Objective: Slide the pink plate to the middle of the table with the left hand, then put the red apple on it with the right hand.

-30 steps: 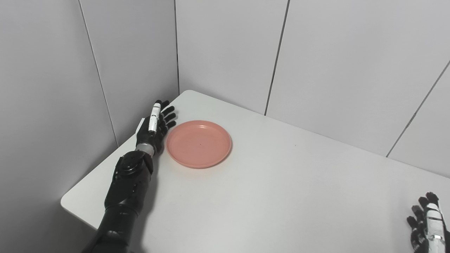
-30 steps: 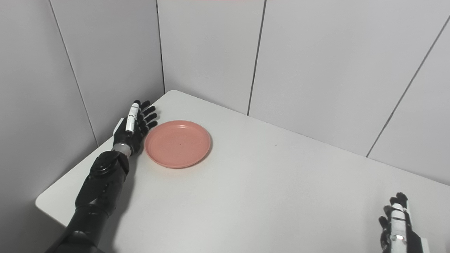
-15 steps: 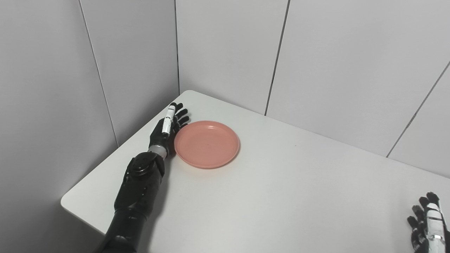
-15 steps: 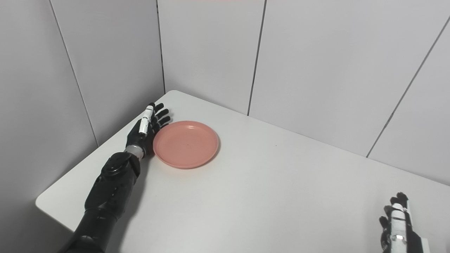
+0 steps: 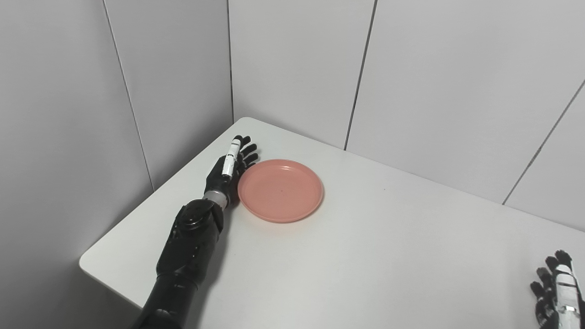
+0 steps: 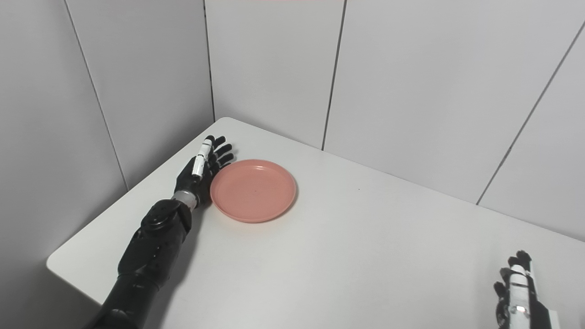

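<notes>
Lower right corner of the frame: right hand (image 5: 558, 292), fingers up and apart, grasping nothing, cut off by the frame edge. From the lower left, reaching up the frame: black left arm (image 5: 187, 246) along the white table (image 5: 365, 256), ending in the left hand (image 5: 230, 167), set on edge, fingers straight and slightly spread, holding nothing, palm side apparently pressed to the left rim of the pink plate (image 5: 280, 190), though actual contact hard to confirm at this angle. Plate flat, right way up, round, so no long axis or heading to speak of; placed left of centre in the frame, toward the table's far left corner. Compared with a second ago: plate and left hand both shifted rightward; right hand unmoved. Beyond the table: pale grey wall panels (image 5: 297, 68) with thin dark seams, meeting at a corner behind the hand.
</notes>
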{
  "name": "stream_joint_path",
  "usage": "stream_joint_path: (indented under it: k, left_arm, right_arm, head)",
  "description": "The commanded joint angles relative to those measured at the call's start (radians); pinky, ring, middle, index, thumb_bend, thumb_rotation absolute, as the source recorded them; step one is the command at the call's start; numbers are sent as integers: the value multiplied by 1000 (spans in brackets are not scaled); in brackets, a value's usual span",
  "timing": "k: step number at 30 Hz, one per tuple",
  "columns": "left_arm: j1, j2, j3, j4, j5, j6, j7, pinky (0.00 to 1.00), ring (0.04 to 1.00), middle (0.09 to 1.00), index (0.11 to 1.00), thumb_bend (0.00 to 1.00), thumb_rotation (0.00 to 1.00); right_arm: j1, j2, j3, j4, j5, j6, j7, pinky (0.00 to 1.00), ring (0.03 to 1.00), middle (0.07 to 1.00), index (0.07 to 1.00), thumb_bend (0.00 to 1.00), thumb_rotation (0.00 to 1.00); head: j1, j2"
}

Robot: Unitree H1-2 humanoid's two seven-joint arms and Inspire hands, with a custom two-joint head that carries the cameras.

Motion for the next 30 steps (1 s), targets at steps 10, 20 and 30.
stream_joint_path:
  k: [10, 20, 30]
  left_arm:
    - [-45, -32, -61, 11, 2, 18, -30, 929, 915, 913, 894, 310, 1000]
    - [-55, -59, -116, 30, 12, -6, -49, 931, 918, 919, 899, 332, 1000]
    - [-61, -79, -144, 42, 11, -5, -64, 944, 922, 924, 901, 331, 1000]
  right_arm:
    - [-27, 14, -30, -5, 13, -52, 54, 1000, 1000, 1000, 1000, 0, 1000]
    - [-27, 22, -37, 11, -1, -63, 60, 1000, 1000, 1000, 1000, 7, 1000]
    - [-24, 23, -40, 24, -13, -81, 72, 1000, 1000, 1000, 1000, 24, 1000]
  head:
    - [-20, 9]
    - [-42, 21]
    - [-67, 37]
